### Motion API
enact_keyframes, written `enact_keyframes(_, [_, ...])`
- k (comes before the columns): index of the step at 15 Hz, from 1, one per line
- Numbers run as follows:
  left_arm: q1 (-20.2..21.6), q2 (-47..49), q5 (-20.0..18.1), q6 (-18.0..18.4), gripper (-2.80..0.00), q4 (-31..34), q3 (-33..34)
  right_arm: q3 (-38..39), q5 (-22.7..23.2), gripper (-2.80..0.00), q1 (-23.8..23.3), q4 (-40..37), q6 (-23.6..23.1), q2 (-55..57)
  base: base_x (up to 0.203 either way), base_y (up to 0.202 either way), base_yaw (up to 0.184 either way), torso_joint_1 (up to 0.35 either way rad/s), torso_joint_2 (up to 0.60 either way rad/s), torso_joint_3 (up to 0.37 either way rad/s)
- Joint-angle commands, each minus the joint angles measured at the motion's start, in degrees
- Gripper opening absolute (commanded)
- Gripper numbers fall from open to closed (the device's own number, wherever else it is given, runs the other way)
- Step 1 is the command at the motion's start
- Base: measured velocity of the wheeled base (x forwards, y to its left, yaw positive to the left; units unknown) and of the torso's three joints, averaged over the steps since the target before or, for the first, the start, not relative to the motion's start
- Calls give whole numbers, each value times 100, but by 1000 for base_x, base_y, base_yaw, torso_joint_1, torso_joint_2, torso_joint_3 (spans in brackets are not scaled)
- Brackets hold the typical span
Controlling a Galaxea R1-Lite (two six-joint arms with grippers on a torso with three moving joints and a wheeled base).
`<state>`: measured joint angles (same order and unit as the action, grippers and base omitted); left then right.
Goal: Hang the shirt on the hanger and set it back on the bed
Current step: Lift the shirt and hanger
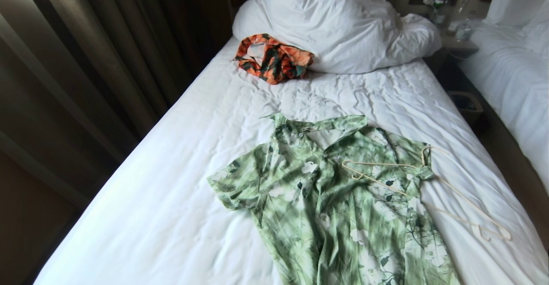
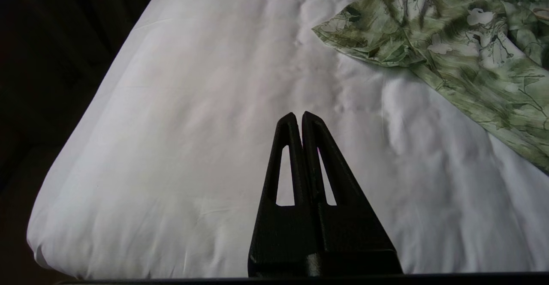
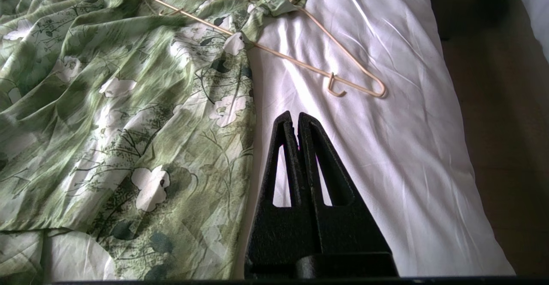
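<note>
Nothing is begun: the shirt (image 1: 339,203) lies flat on the bed (image 1: 171,199) with the hanger (image 1: 429,186) across its right shoulder, both the left end effector (image 2: 299,116) and right end effector (image 3: 294,115) clenched empty, so next one must open for the hanger.

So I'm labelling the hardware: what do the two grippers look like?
Both look alike. The left gripper and right gripper are matte black with a rough, grainy finish. Each has two long fingers that taper to a point, with a narrow triangular cutout in each finger, on a broad black base. No cables or markings show.
</note>
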<state>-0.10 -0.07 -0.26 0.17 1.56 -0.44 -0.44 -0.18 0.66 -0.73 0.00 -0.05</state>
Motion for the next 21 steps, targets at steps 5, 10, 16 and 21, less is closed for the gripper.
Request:
enact_keyframes(5, [1,-1,-1,1,-280,2,0,0,1,-280,4,3,0,-4,0,0,0,0,0,0])
enact_keyframes(10, [1,-1,-1,1,-280,2,0,0,1,-280,2,3,-26,-4,0,0,0,0,0,0])
enact_keyframes(16, [1,-1,-1,1,-280,2,0,-381,144,-280,-3,-80,-149,58,0,0,0,0,0,0])
enact_keyframes(21, [1,-1,-1,1,-280,2,0,-1231,148,-280,9,-168,-120,961,0,0,0,0,0,0])
